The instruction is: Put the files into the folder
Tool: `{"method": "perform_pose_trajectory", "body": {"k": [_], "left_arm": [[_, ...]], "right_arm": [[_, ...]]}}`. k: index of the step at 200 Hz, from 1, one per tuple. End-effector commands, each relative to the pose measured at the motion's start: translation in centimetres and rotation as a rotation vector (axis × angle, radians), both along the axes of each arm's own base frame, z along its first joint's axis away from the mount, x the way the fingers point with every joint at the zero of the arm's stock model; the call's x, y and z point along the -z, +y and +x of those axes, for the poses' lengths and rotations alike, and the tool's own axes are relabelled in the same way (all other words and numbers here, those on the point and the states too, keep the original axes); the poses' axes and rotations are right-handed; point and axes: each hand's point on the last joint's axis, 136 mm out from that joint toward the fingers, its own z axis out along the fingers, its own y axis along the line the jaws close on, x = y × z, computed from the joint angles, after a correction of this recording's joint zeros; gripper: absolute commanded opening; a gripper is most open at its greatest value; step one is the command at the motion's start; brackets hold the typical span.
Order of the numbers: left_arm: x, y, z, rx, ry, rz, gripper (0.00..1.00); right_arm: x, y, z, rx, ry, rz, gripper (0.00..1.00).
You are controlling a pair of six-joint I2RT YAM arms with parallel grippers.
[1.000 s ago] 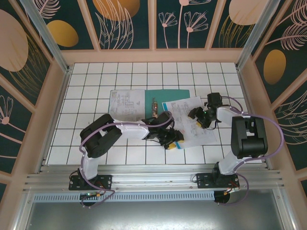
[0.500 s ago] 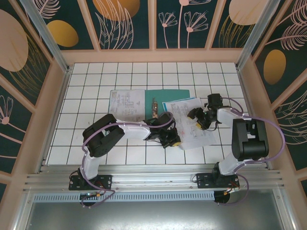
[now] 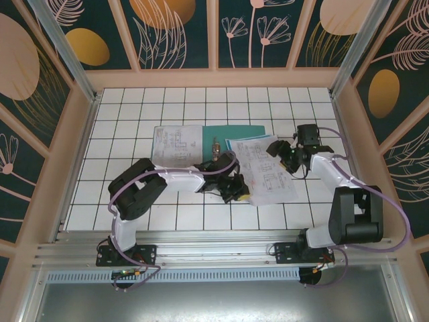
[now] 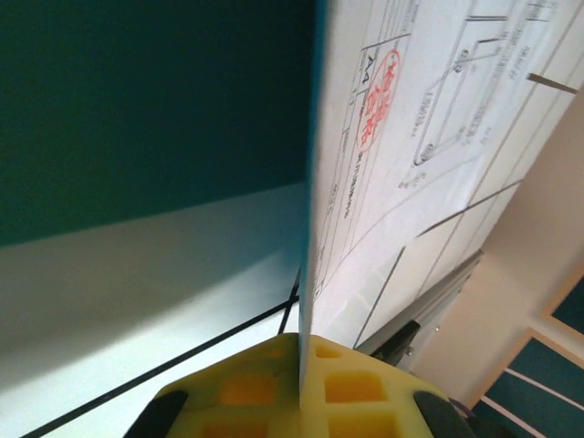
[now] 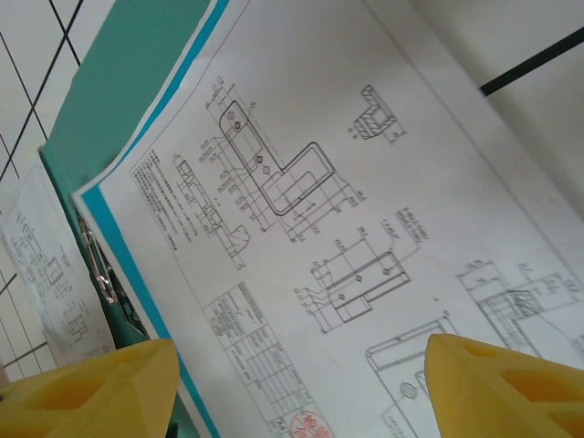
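Left wrist view: our left gripper (image 4: 301,370) pinches the printed sheets (image 4: 411,137) edge-on, probably to drag them onto the green folder (image 3: 236,130); our right gripper (image 5: 297,383) hovers spread wide just beside that folder.

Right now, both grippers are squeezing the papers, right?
Not quite. The left gripper is shut on the edge of the papers, but the right gripper is not squeezing them. It is open, with its fingers wide apart, as the right wrist view shows.
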Motion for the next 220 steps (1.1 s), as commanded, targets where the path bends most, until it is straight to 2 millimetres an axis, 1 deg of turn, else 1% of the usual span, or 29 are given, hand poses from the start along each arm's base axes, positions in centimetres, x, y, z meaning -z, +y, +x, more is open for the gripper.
{"method": "perform_pose_trajectory", "body": {"k": [1, 20, 54, 108, 140, 189, 220], "left_arm": [[-1.3, 1.0, 0.1, 0.061, 0.0, -0.052, 0.0], [-1.5, 1.5, 0.7, 0.082, 0.004, -0.077, 0.0], [-1.7, 2.3, 1.5, 0.116, 0.007, -0.102, 0.0], [-0.9, 4.0, 2.6, 0.137, 0.025, -0.098, 0.0], [-0.3, 5.0, 3.5, 0.121, 0.031, -0.082, 0.0], [0.1, 5.3, 4.3, 0.134, 0.037, -0.089, 0.0], [0.3, 5.3, 4.7, 0.15, 0.036, -0.097, 0.0]], "right_arm": [[0.3, -1.2, -0.6, 0.054, 0.017, -0.024, 0.72], [0.2, -1.2, -0.5, 0.064, 0.011, -0.012, 0.72], [0.5, -0.6, -0.1, 0.064, 0.013, 0.027, 0.71], [0.0, 0.7, 0.9, 0.047, -0.004, 0.035, 0.71], [0.1, 2.0, 1.2, 0.022, -0.002, 0.044, 0.71], [0.1, 4.0, 1.6, -0.015, 0.001, 0.05, 0.71], [0.2, 4.5, 1.7, -0.028, 0.003, 0.048, 0.71]]}}
